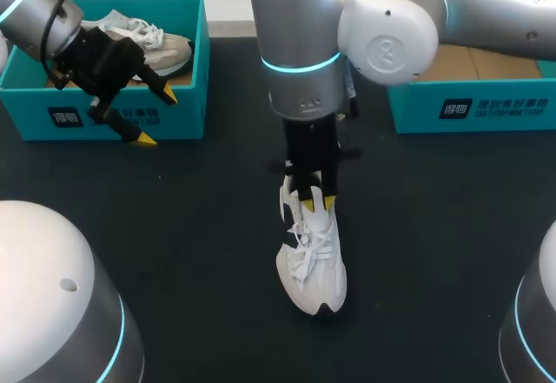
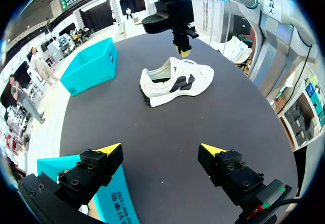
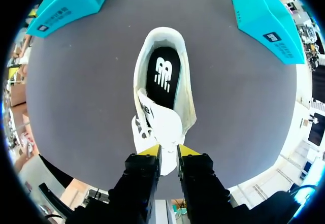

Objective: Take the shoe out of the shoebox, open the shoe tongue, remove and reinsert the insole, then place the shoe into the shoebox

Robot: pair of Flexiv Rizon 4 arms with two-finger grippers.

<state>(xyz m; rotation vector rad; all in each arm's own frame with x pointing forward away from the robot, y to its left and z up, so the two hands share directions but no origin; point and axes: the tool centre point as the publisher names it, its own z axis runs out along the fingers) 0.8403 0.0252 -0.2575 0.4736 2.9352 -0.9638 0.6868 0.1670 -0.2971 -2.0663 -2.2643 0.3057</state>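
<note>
Right hand [image 3: 168, 150]: yellow-tipped fingers drawn nearly together, pinching the free end of the white padded tongue [image 3: 161, 122]. The tongue is lifted up and away from the shoe's opening. In the head view the arm stands almost vertical over it.

The tongue belongs to a white low-top sneaker [image 1: 311, 257] with a smooth upper and white laces. It sits upright on its sole in the middle of the tabletop [image 1: 434, 253], which is matte black. The sneaker is outside both boxes, toe toward the robot.

The right wrist view looks straight down into the opening and shows a flat black insole [image 3: 163, 76] with a white mark, seated inside. The head view misses this because the arm covers the heel end. Only the left wrist view gives the side profile, with a curved black panel on the white upper.

Left hand [image 1: 155, 116]: fingers spread wide with nothing between them. It hangs over the front wall of the teal cardboard shoebox [image 1: 187, 96] at the far left, well apart from the sneaker. Its own view shows a teal corner under one finger.

In that box lies a second sneaker [image 1: 152, 42], beige and white, laced. A second teal box [image 1: 473, 105] sits at the far right.
</note>
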